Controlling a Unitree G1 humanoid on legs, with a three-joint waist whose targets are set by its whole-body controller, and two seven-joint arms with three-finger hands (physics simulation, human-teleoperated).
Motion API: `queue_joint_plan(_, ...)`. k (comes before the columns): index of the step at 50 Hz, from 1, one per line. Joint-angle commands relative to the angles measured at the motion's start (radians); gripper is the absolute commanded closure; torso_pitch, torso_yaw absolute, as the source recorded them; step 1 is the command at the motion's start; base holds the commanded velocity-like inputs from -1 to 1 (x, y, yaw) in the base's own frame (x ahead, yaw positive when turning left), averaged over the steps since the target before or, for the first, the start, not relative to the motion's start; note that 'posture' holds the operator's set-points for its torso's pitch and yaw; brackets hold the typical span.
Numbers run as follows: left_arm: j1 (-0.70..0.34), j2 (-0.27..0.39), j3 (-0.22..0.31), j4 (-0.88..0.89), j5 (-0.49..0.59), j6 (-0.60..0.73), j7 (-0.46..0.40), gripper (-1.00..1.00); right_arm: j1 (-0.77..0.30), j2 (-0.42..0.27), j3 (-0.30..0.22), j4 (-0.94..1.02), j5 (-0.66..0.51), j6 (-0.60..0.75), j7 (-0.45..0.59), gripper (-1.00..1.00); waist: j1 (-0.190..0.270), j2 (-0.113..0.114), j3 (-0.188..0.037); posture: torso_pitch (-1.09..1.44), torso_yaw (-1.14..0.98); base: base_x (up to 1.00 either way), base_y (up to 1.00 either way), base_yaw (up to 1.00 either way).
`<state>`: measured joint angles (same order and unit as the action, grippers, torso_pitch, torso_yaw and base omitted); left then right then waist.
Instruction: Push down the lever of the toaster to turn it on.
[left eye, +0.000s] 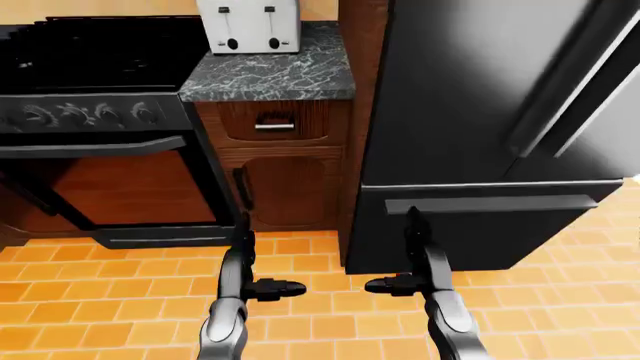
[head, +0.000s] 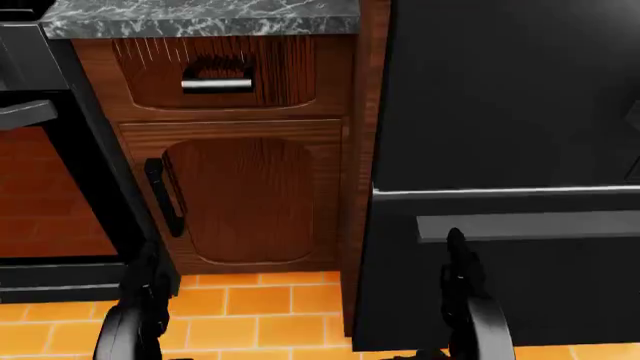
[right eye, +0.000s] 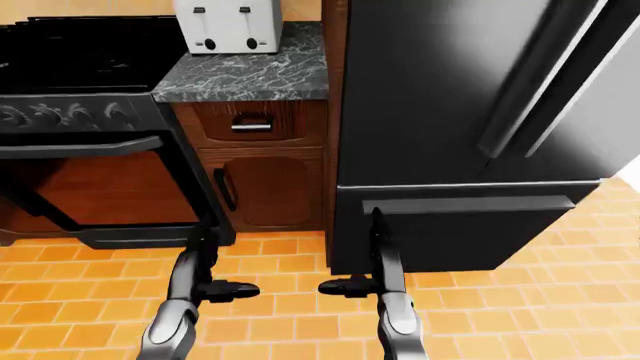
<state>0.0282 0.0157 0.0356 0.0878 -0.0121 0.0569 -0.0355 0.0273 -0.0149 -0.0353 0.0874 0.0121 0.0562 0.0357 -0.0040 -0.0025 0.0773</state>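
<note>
In the left-eye view, the white toaster (left eye: 249, 25) stands at the top edge on the dark marble table (left eye: 270, 75), its two levers (left eye: 270, 10) near the top of their slots above two round black knobs; a black stove (left eye: 95, 90) sits to its left and a tall black refrigerator (left eye: 490, 112) to its right. My left robot hand (left eye: 262, 287) and right robot hand (left eye: 395, 284) hang low over the orange tiled floor (left eye: 310, 315), well apart from the toaster, each with fingers spread wide, holding nothing and pointing inward toward the other. In the head view, only the table's rim shows along the top, above a wooden drawer (head: 215, 79) with a metal handle and a cabinet door (head: 245, 199) with a black pull; the toaster lies out of this view. My two forearms rise from the bottom edge here, the hands themselves hidden. In the right-eye view, the same scene sits a little leftward: toaster at the top, the refrigerator's lower drawer handle (right eye: 465, 204) just above my right arm, and both hands empty over the tiles.
</note>
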Motion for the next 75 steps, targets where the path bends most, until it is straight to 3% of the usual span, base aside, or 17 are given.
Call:
queue_joint_plan(1,-0.039,0.006,0.002,-0.05,0.009,-0.093,0.005,-1.0,-0.029,-0.004,-0.003,-0.091,0.003,-0.054,-0.003,-1.0,-0.002,-0.008,-0.001,0.0,0.0,0.0,0.0,0.0)
queue_joint_plan(3,-0.028,0.004,-0.004,-0.072,0.017,-0.085,0.007,-1.0,-0.027,-0.004,-0.006,-0.082,0.002,-0.07,-0.006,-1.0,0.007,-0.002,-0.061,0.0,0.0,0.0,0.0,0.0)
queue_joint_plan(5,-0.026,0.004,-0.005,-0.069,0.026,-0.09,0.011,-1.0,-0.023,-0.005,-0.005,-0.095,-0.004,-0.058,-0.011,-1.0,0.005,-0.006,-0.018,0.0,0.0,0.0,0.0,0.0)
queue_joint_plan(8,-0.028,0.002,-0.005,-0.074,0.028,-0.08,0.014,-1.0,-0.027,-0.005,-0.009,-0.086,-0.002,-0.065,-0.012,-1.0,0.007,-0.008,-0.074,0.0,0.0,0.0,0.0,0.0)
queue_joint_plan(22,-0.021,0.0,-0.008,-0.087,0.031,-0.079,0.017,-1.0,-0.021,-0.008,-0.011,-0.1,-0.016,-0.06,-0.019,-1.0,0.006,0.001,-0.105,0.0,0.0,0.0,0.01,0.0)
queue_joint_plan(24,-0.025,0.002,-0.007,-0.054,0.037,-0.103,0.019,-1.0,-0.023,-0.007,-0.012,-0.096,-0.012,-0.057,-0.015,-1.0,0.001,-0.01,-0.079,0.0,0.0,0.0,0.27,0.0)
queue_joint_plan(27,-0.026,0.001,-0.007,-0.07,0.034,-0.088,0.017,-1.0,-0.024,-0.006,-0.01,-0.096,-0.007,-0.053,-0.013,-1.0,-0.003,-0.013,-0.081,0.0,0.0,0.0,0.27,0.0)
queue_joint_plan(32,-0.031,0.002,-0.009,-0.056,0.038,-0.09,0.014,-1.0,-0.024,-0.007,-0.011,-0.095,-0.008,-0.053,-0.012,-1.0,-0.004,0.078,-0.073,0.0,0.0,0.0,0.27,0.0)
queue_joint_plan(33,-0.026,0.001,-0.009,-0.066,0.036,-0.087,0.013,-1.0,-0.025,-0.007,-0.011,-0.089,-0.008,-0.057,-0.012,-1.0,-0.006,0.077,-0.078,0.0,0.0,0.0,0.27,0.0)
queue_joint_plan(46,-0.024,0.001,-0.01,-0.052,0.037,-0.101,0.012,-1.0,-0.018,-0.006,-0.01,-0.104,-0.014,-0.047,-0.015,-1.0,0.001,-0.025,-0.06,0.0,0.0,0.0,0.27,0.0)
queue_joint_plan(49,-0.021,-0.001,-0.013,-0.077,0.037,-0.079,0.013,-1.0,-0.018,-0.006,-0.01,-0.1,-0.013,-0.053,-0.015,-1.0,-0.003,-0.088,-0.072,0.0,0.0,0.0,0.26,0.0)
queue_joint_plan(50,-0.022,-0.001,-0.012,-0.072,0.037,-0.084,0.013,-1.0,-0.017,-0.006,-0.01,-0.106,-0.013,-0.048,-0.016,-1.0,-0.014,-0.036,-0.062,0.0,0.0,0.0,0.27,0.0)
queue_joint_plan(53,-0.028,0.0,-0.01,-0.058,0.036,-0.092,0.013,-1.0,-0.019,-0.006,-0.011,-0.107,-0.013,-0.046,-0.016,-1.0,-0.011,-0.06,-0.072,0.0,0.0,0.0,0.27,0.0)
queue_joint_plan(58,-0.027,-0.001,-0.011,-0.064,0.034,-0.087,0.014,-1.0,-0.022,-0.007,-0.012,-0.093,-0.012,-0.056,-0.016,-1.0,-0.008,-0.011,-0.057,0.0,0.0,0.0,0.27,0.0)
queue_joint_plan(60,-0.03,-0.001,-0.009,-0.055,0.032,-0.094,0.014,-1.0,-0.02,-0.007,-0.011,-0.098,-0.013,-0.053,-0.016,-1.0,-0.01,0.027,-0.055,0.0,0.0,0.0,0.27,0.0)
queue_joint_plan(62,-0.025,-0.002,-0.011,-0.068,0.032,-0.086,0.015,-1.0,-0.025,-0.008,-0.012,-0.087,-0.013,-0.059,-0.015,-1.0,-0.007,0.101,-0.074,0.0,0.0,0.0,0.27,0.0)
queue_joint_plan(75,-0.024,-0.001,-0.011,-0.074,0.028,-0.083,0.015,-1.0,-0.024,-0.008,-0.011,-0.083,-0.014,-0.063,-0.015,-1.0,0.0,-0.05,-0.055,0.0,0.0,0.0,0.27,0.0)
